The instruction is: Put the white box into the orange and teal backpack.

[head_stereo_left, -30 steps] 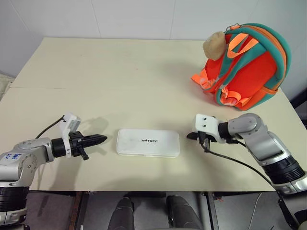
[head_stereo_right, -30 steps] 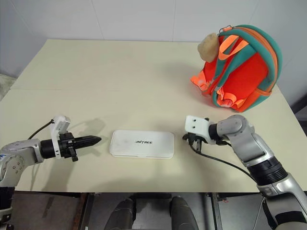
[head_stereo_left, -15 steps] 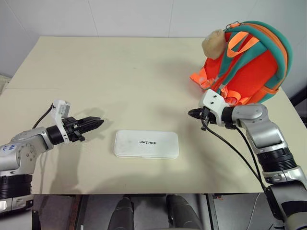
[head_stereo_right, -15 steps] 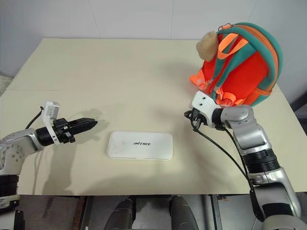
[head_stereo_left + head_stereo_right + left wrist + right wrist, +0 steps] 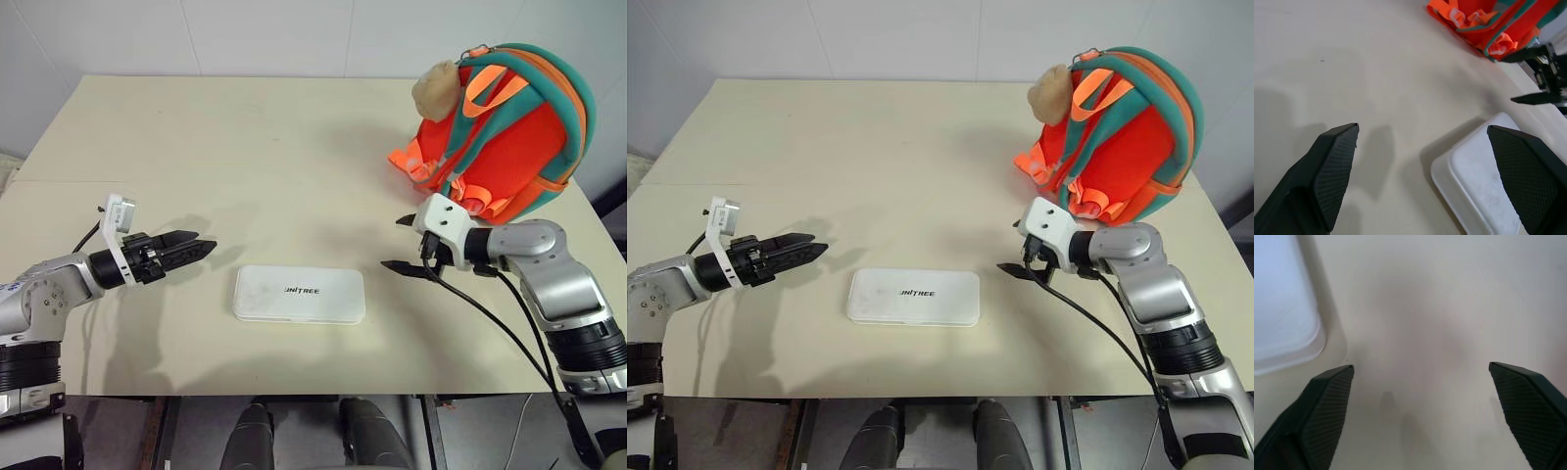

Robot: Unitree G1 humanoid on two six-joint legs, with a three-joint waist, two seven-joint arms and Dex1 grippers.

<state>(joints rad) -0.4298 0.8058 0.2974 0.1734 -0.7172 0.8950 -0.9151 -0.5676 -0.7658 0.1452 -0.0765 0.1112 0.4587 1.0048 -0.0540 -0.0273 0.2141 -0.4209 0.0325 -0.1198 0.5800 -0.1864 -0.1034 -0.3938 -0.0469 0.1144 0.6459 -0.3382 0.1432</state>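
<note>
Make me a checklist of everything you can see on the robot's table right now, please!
Surface: beige table, flat, with a seam across its left part.
Job's things: white box lies flat near the front edge, nothing touching it. Orange and teal backpack stands at the far right corner, beige plush toy at its top; whether it is unzipped can't be told.
Clutter: nothing seen.
Grippers: left gripper open, left of the box, apart from it. Right gripper open, right of the box, in front of the backpack, holding nothing.
Cables: black cable runs along the right arm; a short one loops at the left wrist.
Surroundings: white wall behind the table.
</note>
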